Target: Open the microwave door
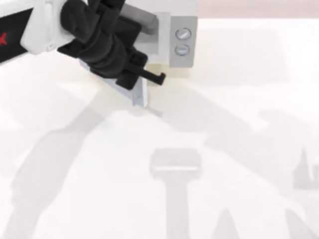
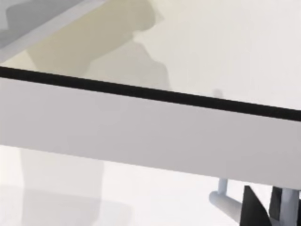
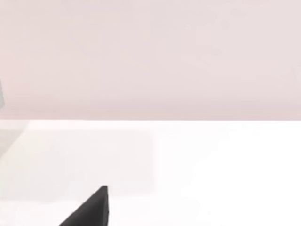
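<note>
Left gripper [image 1: 149, 75] is at the microwave [image 1: 172, 30], far end of the table, left of centre in the top view. It sits right over the microwave door [image 1: 138, 93], which is already swung well out from the body — the pale cavity shows behind the gripper, and the knob strip [image 1: 182, 42] is just beside it on the far side.

Finger state: one black finger pokes out past the door's free edge, but I can't tell whether the pair is clamped on anything. The left wrist view only shows the door's edge [image 2: 150, 136] as a flat grey band with a dark line along it, plus a bit of pale bar, possibly the handle [image 2: 225, 203], at the corner next to a dark finger part.

Handling, my judgement: the door is a rigid, thin, light panel on a hinge, so it moves on an arc only. Smooth faces — a pinch on the flat will likely slip. Best hold is the handle bar or hooking the free edge, far from the hinge for leverage. Follow the arc; pulling straight would drag the light box across the table.

Right arm — parked, out of the top view; its wrist view shows only bare table and a dark finger tip [image 3: 91, 209].
</note>
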